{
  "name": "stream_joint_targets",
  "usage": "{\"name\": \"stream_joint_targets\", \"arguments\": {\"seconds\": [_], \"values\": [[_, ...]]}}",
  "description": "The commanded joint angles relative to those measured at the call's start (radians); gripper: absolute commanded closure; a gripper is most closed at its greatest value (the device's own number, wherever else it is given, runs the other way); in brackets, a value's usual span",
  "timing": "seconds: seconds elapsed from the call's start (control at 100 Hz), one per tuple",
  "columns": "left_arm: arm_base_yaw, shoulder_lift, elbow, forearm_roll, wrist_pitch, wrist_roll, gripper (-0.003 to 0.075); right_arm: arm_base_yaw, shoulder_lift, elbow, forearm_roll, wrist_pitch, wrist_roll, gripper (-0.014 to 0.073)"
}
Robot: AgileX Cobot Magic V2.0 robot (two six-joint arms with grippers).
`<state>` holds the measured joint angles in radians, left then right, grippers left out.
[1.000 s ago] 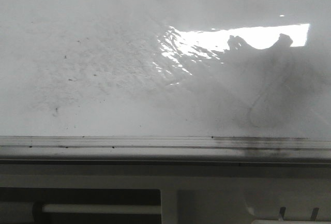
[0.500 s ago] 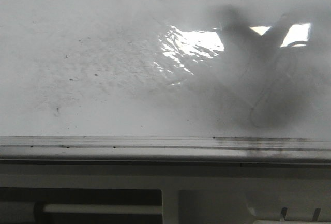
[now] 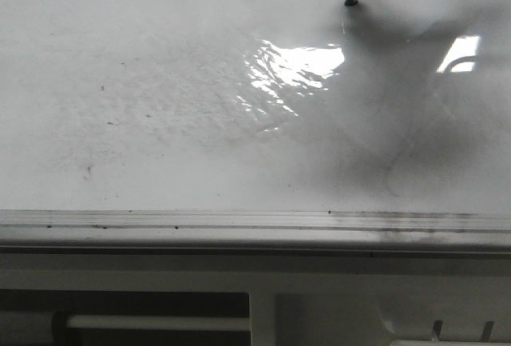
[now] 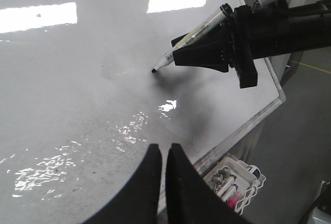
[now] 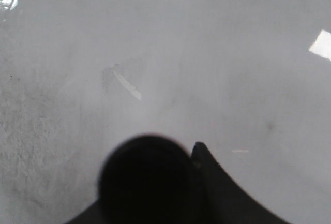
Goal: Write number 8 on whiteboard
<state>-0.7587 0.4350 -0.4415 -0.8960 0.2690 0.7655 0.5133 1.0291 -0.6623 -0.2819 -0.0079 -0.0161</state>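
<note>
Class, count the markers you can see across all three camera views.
At least 2: one marker gripped by the right gripper over the whiteboard; another in the wire basket beyond its edge. More may be hidden there.

robot lab: flat whiteboard (image 4: 77, 79) on metal frame (image 3: 255, 282), wire basket (image 4: 235, 180) of markers, grey floor (image 4: 305, 131).

a: so what's the whiteboard (image 3: 160, 122) look like right now?

b: big glossy white board lying flat, smudged grey, little black specks all over, bright glare patch around the middle. pale metal rail runs along its near edge.

a: and the number 8?

b: can't see any black line on it, only a faint grey curve near the right end of that rail.
</note>
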Motion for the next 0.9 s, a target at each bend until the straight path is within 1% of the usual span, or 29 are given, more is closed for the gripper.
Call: {"name": "stream_joint_targets", "arguments": {"seconds": [0.0, 0.13, 0.24, 0.32, 0.51, 0.65, 0.73, 0.78, 0.89], "values": [[0.001, 0.005, -0.026, -0.025, -0.034, -0.007, 0.0741, -0.008, 0.022, -0.028, 0.013, -0.035, 0.005, 0.0636], [0.001, 0.005, -0.026, -0.025, -0.018, -0.007, 0.0741, 0.028, 0.028, -0.028, 0.016, -0.025, 0.005, 0.0636], [0.001, 0.005, -0.026, -0.025, -0.016, -0.007, 0.0741, 0.063, 0.028, -0.028, 0.016, 0.049, 0.005, 0.0637], [0.001, 0.005, -0.026, -0.025, -0.016, -0.007, 0.0741, 0.056, 0.017, -0.028, 0.016, 0.126, 0.005, 0.0638], [0.001, 0.005, -0.026, -0.025, -0.016, -0.007, 0.0741, -0.004, -0.088, -0.026, 0.016, 0.221, 0.005, 0.0638], [0.001, 0.005, -0.026, -0.025, -0.016, -0.007, 0.0741, -0.002, -0.138, -0.005, 0.031, 0.32, 0.005, 0.0638], [0.001, 0.005, -0.026, -0.025, -0.016, -0.007, 0.0741, 0.009, -0.136, 0.02, 0.068, 0.31, 0.005, 0.0638], [0.001, 0.005, -0.026, -0.025, -0.016, -0.007, 0.0741, 0.023, -0.125, 0.034, 0.095, 0.268, 0.005, 0.0638], [0.001, 0.005, -0.026, -0.025, -0.016, -0.007, 0.0741, 0.074, -0.083, 0.038, 0.097, 0.166, 0.005, 0.0638]]}}
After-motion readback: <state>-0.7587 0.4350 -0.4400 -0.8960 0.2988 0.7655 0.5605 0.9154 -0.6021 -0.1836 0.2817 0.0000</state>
